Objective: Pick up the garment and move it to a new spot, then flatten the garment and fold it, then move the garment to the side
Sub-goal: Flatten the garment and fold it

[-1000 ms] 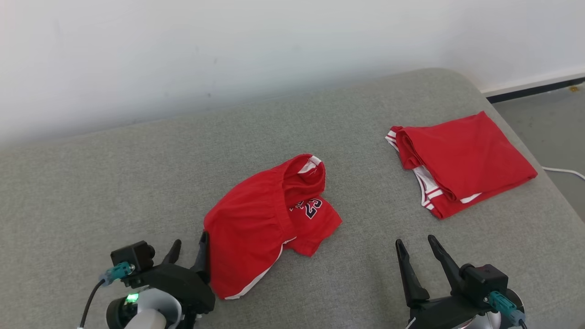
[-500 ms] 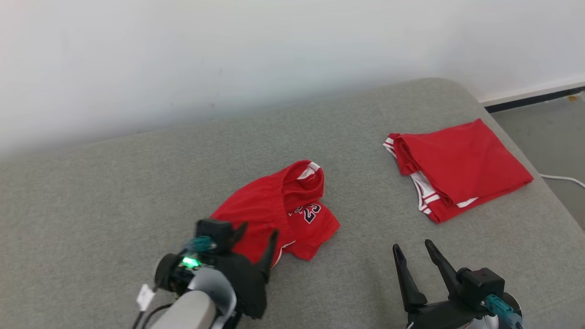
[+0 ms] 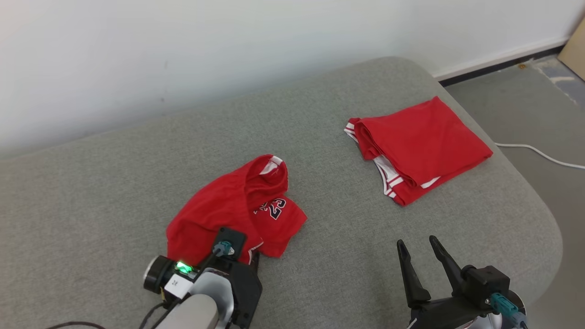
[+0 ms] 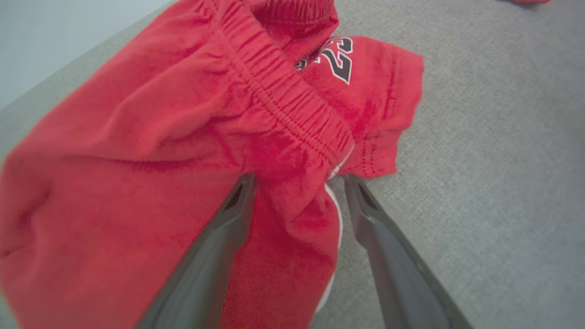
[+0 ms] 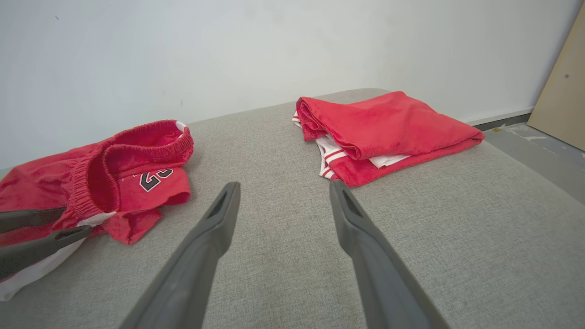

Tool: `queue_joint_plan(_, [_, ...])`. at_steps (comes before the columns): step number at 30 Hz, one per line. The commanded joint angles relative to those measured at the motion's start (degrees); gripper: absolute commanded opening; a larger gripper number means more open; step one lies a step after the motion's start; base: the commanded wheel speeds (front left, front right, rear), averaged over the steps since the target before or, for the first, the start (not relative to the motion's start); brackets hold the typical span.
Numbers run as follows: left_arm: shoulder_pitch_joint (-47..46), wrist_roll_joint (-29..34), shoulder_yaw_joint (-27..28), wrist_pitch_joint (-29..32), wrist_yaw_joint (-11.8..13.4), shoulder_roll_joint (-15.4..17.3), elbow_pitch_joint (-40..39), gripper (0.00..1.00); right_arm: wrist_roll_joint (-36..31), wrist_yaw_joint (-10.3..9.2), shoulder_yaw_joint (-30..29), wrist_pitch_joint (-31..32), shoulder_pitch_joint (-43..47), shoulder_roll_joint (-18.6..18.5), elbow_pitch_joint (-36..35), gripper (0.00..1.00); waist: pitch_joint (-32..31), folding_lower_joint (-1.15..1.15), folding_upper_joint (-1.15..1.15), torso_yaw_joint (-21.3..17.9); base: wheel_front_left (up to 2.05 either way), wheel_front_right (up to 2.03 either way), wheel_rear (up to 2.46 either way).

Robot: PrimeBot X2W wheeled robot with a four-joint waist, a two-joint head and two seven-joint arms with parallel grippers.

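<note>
With the crumpled garment lying on the grey cushion at ten o'clock from the wide-open, empty right gripper, the left gripper, fully spread and empty, should be lowered astride its near edge before being closed.

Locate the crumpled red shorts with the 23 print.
In the head view the crumpled shorts lie left of centre on the grey cushion, the open left pincer straddling their near edge, well apart from the folded red garment to the right.
</note>
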Motion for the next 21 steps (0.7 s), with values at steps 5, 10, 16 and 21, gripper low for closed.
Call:
queue_joint_plan(5, [-1.86,0.50,0.15,-0.96,1.02,0.44,1.87,0.00,0.70,-0.17,0.16,-0.66,-0.09,0.04,0.31,1.00,1.28,0.00,0.00,-1.28,0.00,0.00,0.00])
queue_joint_plan(10, [-3.45,-2.10,2.61,-4.65,-0.05,-1.11,1.28,0.00,1.02,-0.17,0.28,-0.94,-0.65,0.04,0.37,1.00,1.42,0.00,0.00,-0.47,0.00,0.00,0.00])
queue_joint_plan(16, [-7.68,-9.39,8.42,-11.97,-3.33,-4.93,-2.87,0.00,0.84,-0.17,0.34,-1.02,-1.05,0.03,0.85,1.00,0.93,0.00,0.00,0.79,0.00,0.00,0.00])
queue_joint_plan(21, [-11.50,-16.63,12.05,-17.27,-5.32,-6.37,-6.82,0.00,1.10,-0.17,1.06,-0.89,-1.40,0.03,1.49,1.00,-0.10,0.00,0.00,0.76,0.00,0.00,0.00])
